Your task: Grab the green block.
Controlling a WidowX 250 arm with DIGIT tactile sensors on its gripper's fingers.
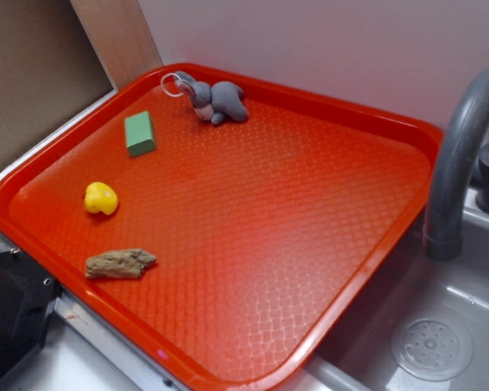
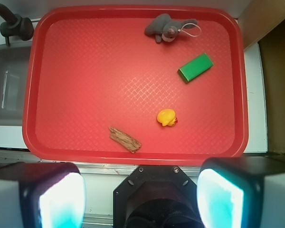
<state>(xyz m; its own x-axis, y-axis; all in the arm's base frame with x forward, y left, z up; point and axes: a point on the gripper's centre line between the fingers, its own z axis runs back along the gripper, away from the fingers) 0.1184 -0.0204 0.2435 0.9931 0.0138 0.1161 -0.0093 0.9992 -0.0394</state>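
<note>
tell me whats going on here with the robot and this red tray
Nothing is being handled yet. The gripper is open and sits high above the near edge of the red tray, well clear of everything. On the tray lie the green block, a yellow toy, a brown wood-like piece and a grey plush, all apart from each other. The green block is untouched.

pincer fingers [image 2: 61, 199] blurred, cut off | faucet [image 1: 464, 155] cropped

A red textured plastic tray [image 1: 326, 106] carries a green rectangular block [image 1: 139, 133], yellow rounded toy [image 1: 101, 198], brown rough wood piece [image 1: 120, 263] and grey plush animal [image 1: 218, 101].
</note>
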